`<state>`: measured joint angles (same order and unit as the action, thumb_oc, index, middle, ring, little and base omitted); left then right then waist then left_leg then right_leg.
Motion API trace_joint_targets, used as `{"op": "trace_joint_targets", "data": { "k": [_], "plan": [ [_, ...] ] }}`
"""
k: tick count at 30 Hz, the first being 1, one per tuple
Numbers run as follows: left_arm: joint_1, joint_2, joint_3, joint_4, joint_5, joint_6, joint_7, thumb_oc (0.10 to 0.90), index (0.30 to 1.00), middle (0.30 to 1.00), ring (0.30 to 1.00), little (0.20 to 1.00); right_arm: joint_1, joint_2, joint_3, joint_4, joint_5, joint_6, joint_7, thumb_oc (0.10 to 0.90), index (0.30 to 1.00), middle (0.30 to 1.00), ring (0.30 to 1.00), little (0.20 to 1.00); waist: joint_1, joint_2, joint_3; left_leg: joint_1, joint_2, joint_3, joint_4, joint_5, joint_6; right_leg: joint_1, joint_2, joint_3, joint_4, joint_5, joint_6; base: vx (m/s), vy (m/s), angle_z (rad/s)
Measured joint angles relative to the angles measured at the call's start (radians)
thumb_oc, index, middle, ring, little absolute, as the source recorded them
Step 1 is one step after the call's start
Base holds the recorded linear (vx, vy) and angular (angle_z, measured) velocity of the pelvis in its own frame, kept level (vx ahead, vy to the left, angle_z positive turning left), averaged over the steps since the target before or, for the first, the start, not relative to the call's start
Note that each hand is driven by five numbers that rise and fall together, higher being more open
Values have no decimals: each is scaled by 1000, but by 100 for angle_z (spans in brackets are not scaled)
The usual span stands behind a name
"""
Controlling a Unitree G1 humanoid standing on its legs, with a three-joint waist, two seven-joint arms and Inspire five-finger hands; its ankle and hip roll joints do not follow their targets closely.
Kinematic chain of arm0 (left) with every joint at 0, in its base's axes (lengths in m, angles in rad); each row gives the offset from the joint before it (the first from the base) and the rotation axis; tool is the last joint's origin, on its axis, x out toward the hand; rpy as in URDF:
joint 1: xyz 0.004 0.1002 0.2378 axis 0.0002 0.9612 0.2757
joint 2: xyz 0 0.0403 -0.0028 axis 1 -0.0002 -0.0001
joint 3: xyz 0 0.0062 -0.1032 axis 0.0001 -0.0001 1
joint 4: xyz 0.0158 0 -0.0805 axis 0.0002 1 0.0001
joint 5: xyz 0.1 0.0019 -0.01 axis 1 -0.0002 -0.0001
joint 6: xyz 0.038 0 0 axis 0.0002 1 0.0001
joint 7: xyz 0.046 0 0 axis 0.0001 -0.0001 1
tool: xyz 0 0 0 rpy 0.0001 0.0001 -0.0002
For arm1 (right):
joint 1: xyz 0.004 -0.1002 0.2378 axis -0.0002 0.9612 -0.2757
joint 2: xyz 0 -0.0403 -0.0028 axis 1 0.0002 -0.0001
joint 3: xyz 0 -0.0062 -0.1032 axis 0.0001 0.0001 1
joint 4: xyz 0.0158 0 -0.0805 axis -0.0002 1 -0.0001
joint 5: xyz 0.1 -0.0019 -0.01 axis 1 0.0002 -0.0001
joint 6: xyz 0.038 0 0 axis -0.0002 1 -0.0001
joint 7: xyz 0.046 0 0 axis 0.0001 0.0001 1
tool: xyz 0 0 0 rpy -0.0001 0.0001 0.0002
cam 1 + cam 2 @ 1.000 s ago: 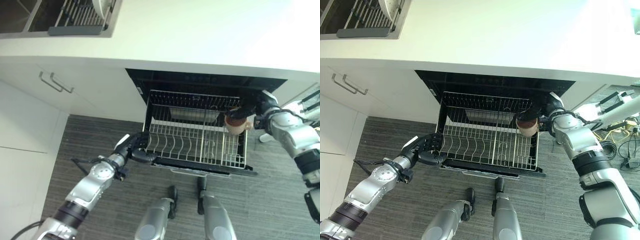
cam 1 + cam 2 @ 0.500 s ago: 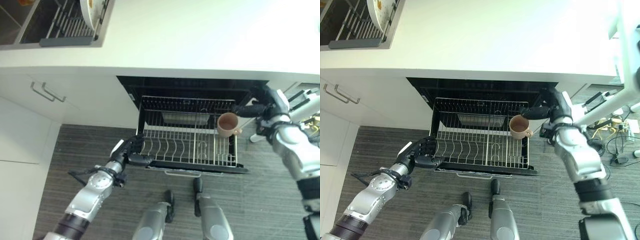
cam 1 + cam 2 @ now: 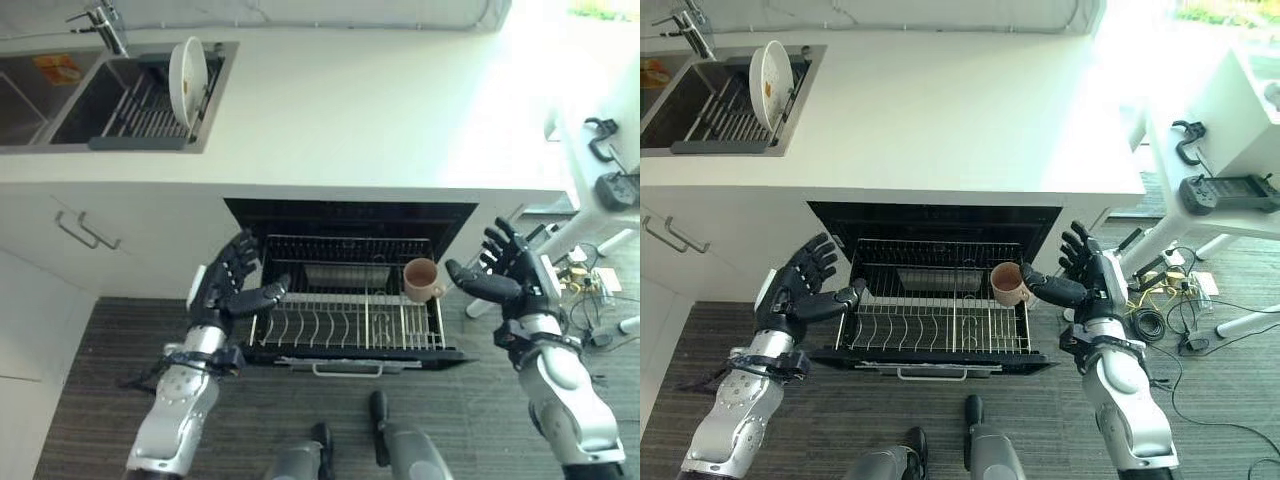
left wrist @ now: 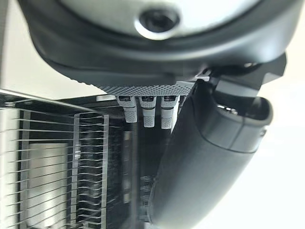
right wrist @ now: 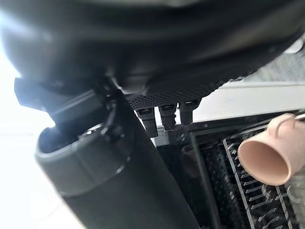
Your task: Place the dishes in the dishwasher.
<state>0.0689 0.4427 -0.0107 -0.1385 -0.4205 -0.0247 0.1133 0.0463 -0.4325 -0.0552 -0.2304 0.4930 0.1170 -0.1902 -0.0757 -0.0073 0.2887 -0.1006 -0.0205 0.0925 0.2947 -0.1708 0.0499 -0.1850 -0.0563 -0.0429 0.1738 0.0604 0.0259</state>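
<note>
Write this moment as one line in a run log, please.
tan ceramic mug: in pulled-out wire dishwasher rack, right side | right hand: open beside mug | left hand: open at rack's left | white plate: in sink rack

A pulled-out wire dishwasher rack [image 3: 940, 325] is seen below a white countertop [image 3: 940, 110]; a tan ceramic mug [image 3: 1007, 284] is set at its right rear corner.

Left hand [image 3: 232, 285] raised, fingers spread, thumb pointing inward. Right hand [image 3: 1088, 283] raised opposite, fingers spread, thumb extended inward. Both hold nothing; forearms angle upward.
</note>
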Motion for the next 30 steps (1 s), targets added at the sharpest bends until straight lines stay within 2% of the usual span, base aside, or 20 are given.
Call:
{"op": "trace_joint_targets", "data": {
  "k": [2, 5, 14, 16, 19, 22, 26, 29, 30],
  "plan": [
    [0, 0, 15, 0, -5, -24, -13, 800, 900, 900, 900, 900, 3, 0, 3, 0, -21, -15, 20, 800, 900, 900, 900, 900, 0, -13, -14, -2, 0, 0, 2, 0, 0, 0, -1, 1, -2, -5, 9, 0, 0, 0],
    [4, 0, 16, 0, -6, -27, -17, 800, 900, 900, 900, 900, 3, 0, 2, 0, -21, -45, 32, 800, 900, 900, 900, 900, 1, -22, -23, -2, 1, 0, 3, 0, 1, 0, -1, 0, -2, -6, 9, 0, 0, 0],
    [30, -3, 47, 1, -6, -50, -17, 800, 900, 900, 900, 900, 31, -8, 1, -34, -18, -109, 115, 800, 900, 900, 900, 900, 1, -22, -27, 1, 2, -1, 0, 0, 1, -1, 0, 0, 2, -2, 4, 0, 0, 0],
    [31, -16, 45, 0, -8, -50, -38, 800, 900, 900, 900, 900, 36, -18, 0, -34, -19, -112, 142, 800, 900, 900, 900, 900, 0, -29, -43, -1, 2, 1, 2, 0, 1, 1, 2, 2, 3, -1, 4, 0, 0, 0],
    [38, -28, 13, -20, -7, -74, -37, 800, 900, 900, 900, 900, 83, -49, -4, -41, -21, -161, 185, 800, 900, 900, 900, 900, 13, -30, -44, -2, 2, -4, 0, 1, -1, 2, 7, 6, 3, -1, 4, -44, -52, 3],
    [33, -28, 3, -20, -8, -74, -39, 800, 900, 900, 900, 900, 81, -50, -2, -41, -23, -167, 187, 800, 900, 900, 900, 900, 20, -32, -45, -4, 3, -11, 0, -3, -4, 2, 9, 4, 3, -7, 8, 3, -47, 2],
    [43, -28, 6, -20, -10, -76, -40, 800, 900, 900, 900, 900, 83, -53, -2, -49, -24, -169, 184, 800, 900, 900, 900, 900, 25, -34, -46, -2, 4, -19, -9, -2, -10, 3, 9, -8, 14, -16, -5, 26, -22, 9],
    [38, -28, 2, -19, -47, -76, -53, 800, 900, 900, 900, 900, 83, -93, -1, -49, -53, -170, 184, 800, 900, 900, 900, 900, 29, -39, -49, 18, -8, -15, -61, 38, -56, 4, -12, -21, 23, -22, -9, 21, 132, 21],
    [24, -25, -7, -16, -48, -79, -58, 800, 900, 900, 900, 900, 79, -105, -7, -45, -61, -172, 183, 800, 900, 900, 900, 900, 21, -50, -49, 13, -8, 6, -35, 40, -104, 10, -49, -26, 14, -29, -17, 53, 413, 44]
  ]
}}
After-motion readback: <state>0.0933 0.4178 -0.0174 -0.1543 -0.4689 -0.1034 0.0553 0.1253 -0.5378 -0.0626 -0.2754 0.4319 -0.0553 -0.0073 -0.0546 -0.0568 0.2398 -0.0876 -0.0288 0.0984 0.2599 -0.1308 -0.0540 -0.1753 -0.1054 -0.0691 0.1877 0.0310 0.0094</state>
